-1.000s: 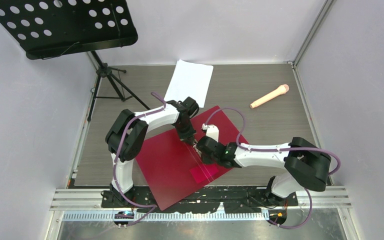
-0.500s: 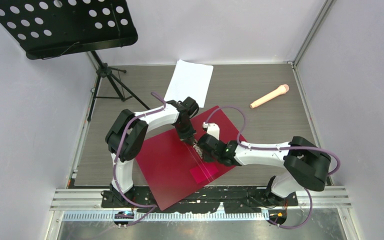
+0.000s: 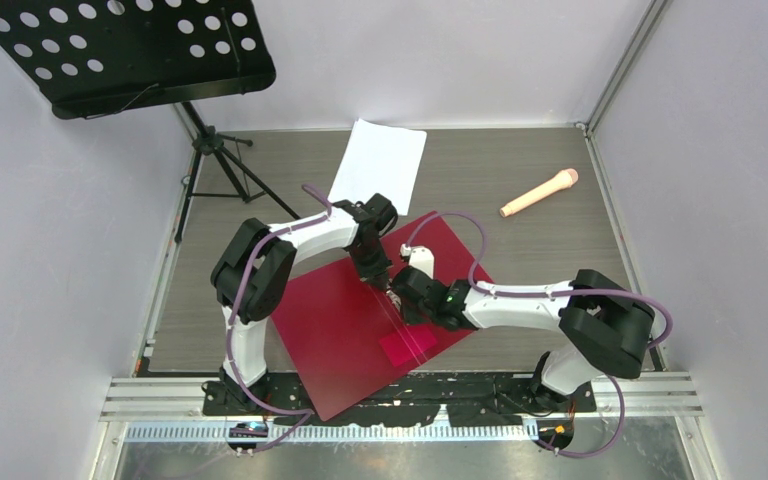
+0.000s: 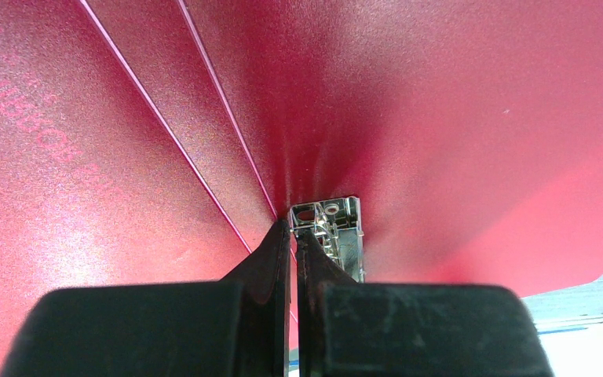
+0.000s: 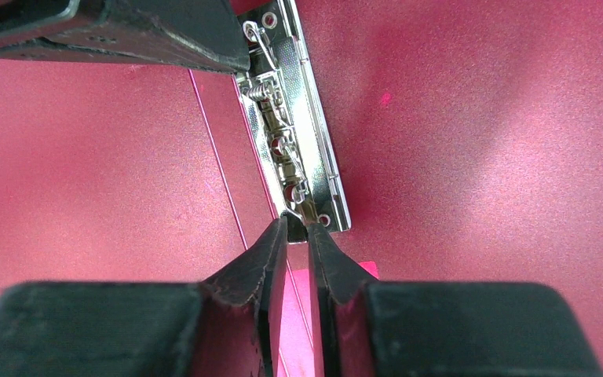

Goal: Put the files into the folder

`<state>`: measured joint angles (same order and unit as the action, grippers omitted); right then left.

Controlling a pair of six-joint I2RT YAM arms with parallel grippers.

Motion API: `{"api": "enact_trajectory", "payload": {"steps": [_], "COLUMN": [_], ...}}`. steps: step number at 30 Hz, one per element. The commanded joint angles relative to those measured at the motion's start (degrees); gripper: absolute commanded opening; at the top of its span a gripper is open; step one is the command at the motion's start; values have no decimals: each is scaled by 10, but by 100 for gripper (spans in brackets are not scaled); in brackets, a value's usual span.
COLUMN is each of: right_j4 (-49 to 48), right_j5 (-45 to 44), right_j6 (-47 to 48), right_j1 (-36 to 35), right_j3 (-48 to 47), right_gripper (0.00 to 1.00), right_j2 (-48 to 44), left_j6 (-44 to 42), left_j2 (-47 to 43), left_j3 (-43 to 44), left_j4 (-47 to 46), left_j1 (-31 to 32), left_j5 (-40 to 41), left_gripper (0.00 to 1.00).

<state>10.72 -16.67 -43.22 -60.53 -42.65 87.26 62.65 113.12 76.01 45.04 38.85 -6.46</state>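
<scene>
Glossy dark-red rectangular folder [image 3: 335,330] lies open and flat on the grey wood-grain tabletop [image 3: 550,260], turned at an angle, its near corner reaching the arm bases. A silver metal spine clip [image 5: 298,141] runs along the centre crease, and a pink patch [image 3: 407,345] sits on the inside cover toward the near right. Both arms reach in over the spine. The left gripper [image 4: 292,229] is fully closed with nothing visible between the fingers. Its tips point down at the crease, just beside the far end of the clip; can't tell if they touch the cover. The right gripper [image 5: 298,228] is at the opposite end of the clip, fingers closed down to a thin slit with the clip's wire lever end pinched between the tips. In the right wrist view the left arm's black finger shows at top left, touching or just over the clip's other end; can't tell which. Thin stack of plain white rectangular paper sheets, the files [image 3: 378,165], lies flat on the table at the far side, beyond the folder and not in it. Its near edge is partly hidden by the left arm's wrist. A beige microphone-shaped object [image 3: 540,192] lies on the table at far right, well apart from the folder. A black perforated music stand [image 3: 120,50] is at upper left, its tripod legs beside the table's left edge.
</scene>
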Motion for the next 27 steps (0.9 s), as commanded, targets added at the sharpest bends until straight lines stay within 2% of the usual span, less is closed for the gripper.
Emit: {"api": "enact_trajectory", "payload": {"steps": [1,6,14,27], "right_j4": [1,20,45,146], "right_j5": [-12,-20,-31,-96], "right_j6": [3,0,-5,-30], "right_j1": [1,0,-7,-21], "right_j3": [-16,-17,-18,-51], "right_gripper": [19,14,14,11], "right_j2": [5,12,30,88], "left_j6": [-26,-26,-25,-24], "left_j2": [72,71,71,72], "left_j3": [-53,-53,-52,-53], "left_j4": [77,78,79,80], "left_j1": [-4,-4,-5,-7], "left_j5": [99,98,98,96], "left_gripper": [0,0,0,0]}}
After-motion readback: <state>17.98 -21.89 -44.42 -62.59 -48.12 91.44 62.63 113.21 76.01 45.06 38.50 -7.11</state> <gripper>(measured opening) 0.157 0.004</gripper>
